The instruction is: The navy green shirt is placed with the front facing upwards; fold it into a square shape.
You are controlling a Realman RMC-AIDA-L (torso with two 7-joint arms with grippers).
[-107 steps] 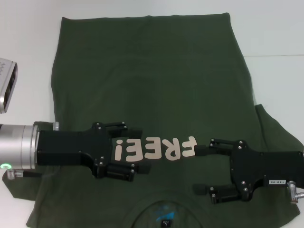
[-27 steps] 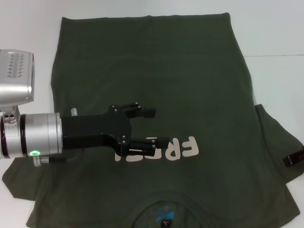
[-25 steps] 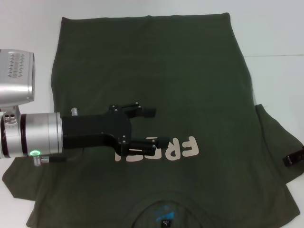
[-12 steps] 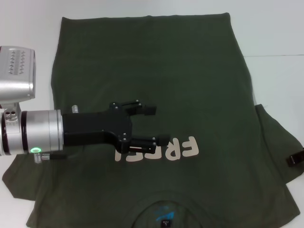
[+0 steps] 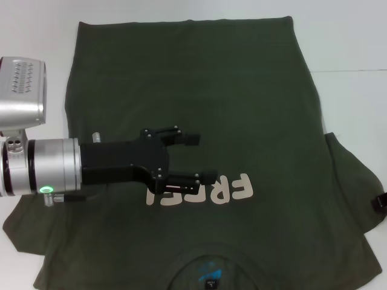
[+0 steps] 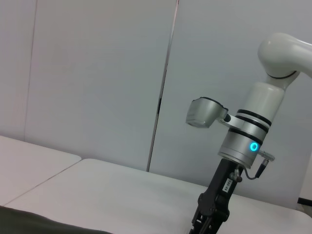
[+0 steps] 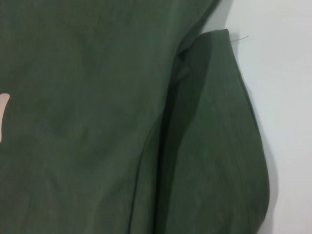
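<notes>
On the white counter point(image 5: 351, 36) the navy green shirt point(image 5: 193, 78) lies flat and unfolded – the left gripper point(image 5: 196, 157) hovers open above its chest, while the right gripper point(image 5: 379, 202) has slid away to the edge, so I cannot tell its fingers.

navy green shirt point(image 5: 242, 109), flat, front up, seemingly unfolded

Matt cotton-like navy green shirt point(image 5: 199, 84)
</notes>
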